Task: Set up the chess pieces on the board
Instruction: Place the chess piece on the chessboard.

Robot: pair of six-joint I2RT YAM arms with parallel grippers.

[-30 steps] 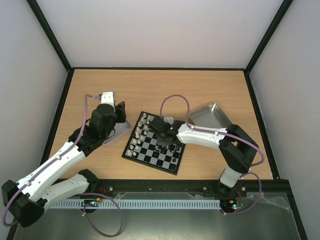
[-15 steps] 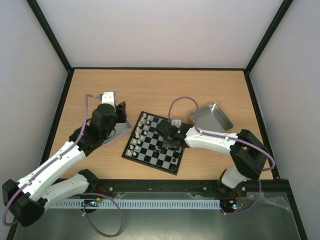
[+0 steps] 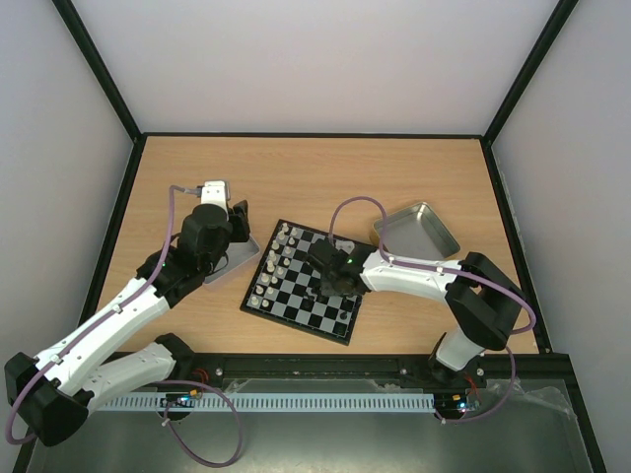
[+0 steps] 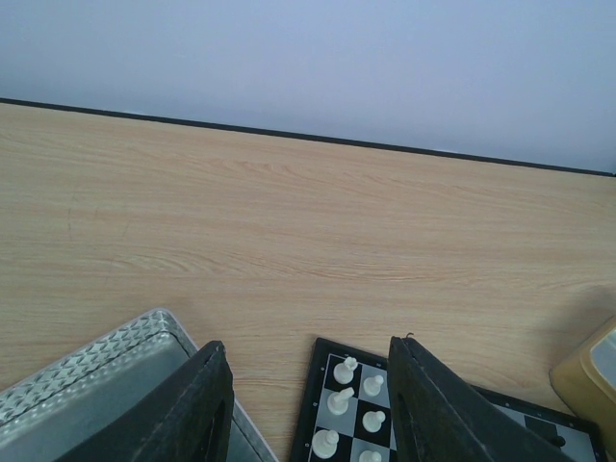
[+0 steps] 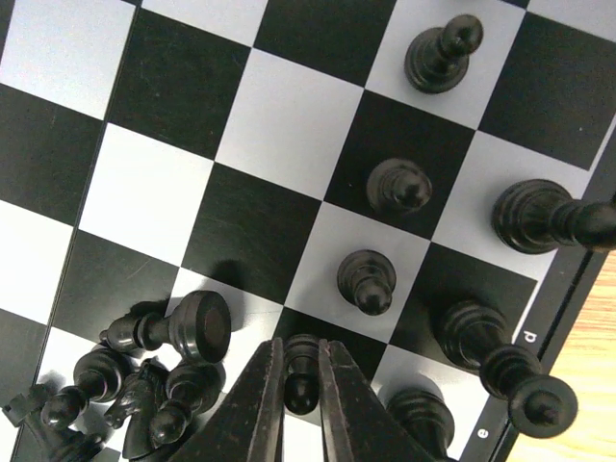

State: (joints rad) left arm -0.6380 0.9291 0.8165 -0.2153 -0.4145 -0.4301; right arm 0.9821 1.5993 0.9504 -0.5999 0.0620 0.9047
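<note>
- The board (image 3: 296,298) lies on the surface (image 3: 296,177); my right arm (image 3: 414,276) covers its right squares.
- My left fingers (image 4: 423,409) stand apart, empty; only a board corner shows.
- My right fingers (image 5: 258,409) pinch a black piece (image 5: 300,375), mostly hidden between them.

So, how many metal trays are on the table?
2. The right tray lies to the right of the chessboard. The left tray lies to the board's left, partly covered by the left gripper. I see no others.
</note>
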